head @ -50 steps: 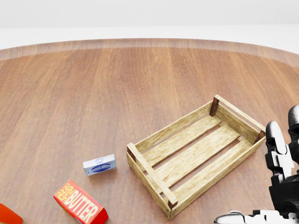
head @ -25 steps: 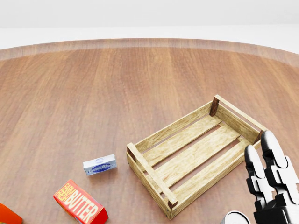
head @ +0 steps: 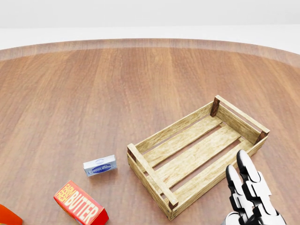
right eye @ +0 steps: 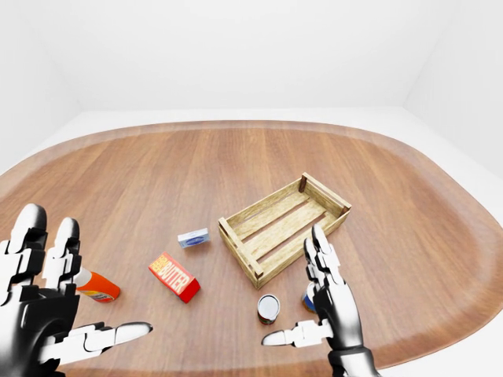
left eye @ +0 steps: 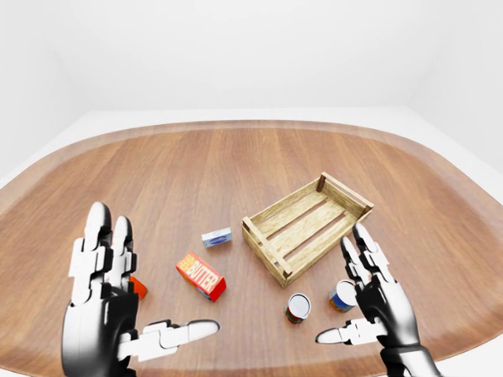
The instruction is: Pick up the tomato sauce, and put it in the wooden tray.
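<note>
The tomato sauce, a small can with a red and green label (left eye: 298, 307), stands on the wooden table below the wooden tray (left eye: 284, 202) in the left-eye view. The tray is a slatted crate with nothing in it. My right hand (left eye: 347, 292) is open, palm turned left, just right of the can and over a second can with a blue label (left eye: 343, 295). It touches neither can as far as I can tell. In the head view only part of it shows, below the tray. My left hand (left eye: 149, 275) is open and empty at the lower left.
A red butter box (left eye: 201, 276) and a small blue-white box (left eye: 217, 236) lie left of the tray. An orange-red bottle with a white cap (right eye: 98, 287) lies by my left hand. The table's rounded edge (left eye: 440, 345) curves close below both hands.
In the head view my right hand has moved left and down from the right edge to the bottom, below the tray's right end. Objects have not moved.
</note>
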{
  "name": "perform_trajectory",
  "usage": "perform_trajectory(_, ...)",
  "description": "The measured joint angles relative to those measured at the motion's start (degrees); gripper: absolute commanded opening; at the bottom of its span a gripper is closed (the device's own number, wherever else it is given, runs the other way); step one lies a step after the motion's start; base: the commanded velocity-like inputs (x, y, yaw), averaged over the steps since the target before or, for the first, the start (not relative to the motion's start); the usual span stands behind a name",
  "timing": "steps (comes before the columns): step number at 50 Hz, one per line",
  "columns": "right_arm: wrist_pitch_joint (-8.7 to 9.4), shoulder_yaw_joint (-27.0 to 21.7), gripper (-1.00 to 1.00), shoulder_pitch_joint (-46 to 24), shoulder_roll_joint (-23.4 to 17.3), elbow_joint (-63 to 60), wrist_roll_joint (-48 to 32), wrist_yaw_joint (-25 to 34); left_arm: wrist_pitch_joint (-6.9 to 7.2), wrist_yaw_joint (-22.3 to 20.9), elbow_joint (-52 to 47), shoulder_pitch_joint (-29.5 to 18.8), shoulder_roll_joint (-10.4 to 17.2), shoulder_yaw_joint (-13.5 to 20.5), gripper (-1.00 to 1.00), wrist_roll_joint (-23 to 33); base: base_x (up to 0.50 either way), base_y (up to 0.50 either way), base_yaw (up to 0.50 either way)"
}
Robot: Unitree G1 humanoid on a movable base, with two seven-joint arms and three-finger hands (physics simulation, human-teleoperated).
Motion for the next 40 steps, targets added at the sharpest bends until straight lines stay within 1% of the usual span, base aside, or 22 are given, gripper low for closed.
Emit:
perform_trajectory(21, 0.0, 2.93, 1.0, 0.96, -2.47, 3.63, -1.3, -2.14, -0.29, -0.1, -0.15, 0.35, -0.14, -0.05, 1.0, 0.02, 0.0, 0.0, 0.0)
perform_trajectory(40, 0.0, 4.09, 1.0, 1.05, -3.62, 6.02, -2.07, -3.23, -0.68, 0.13, -0.26, 0.78, 0.03, -0.33, 1.0, 0.09, 0.0, 0.0, 0.0)
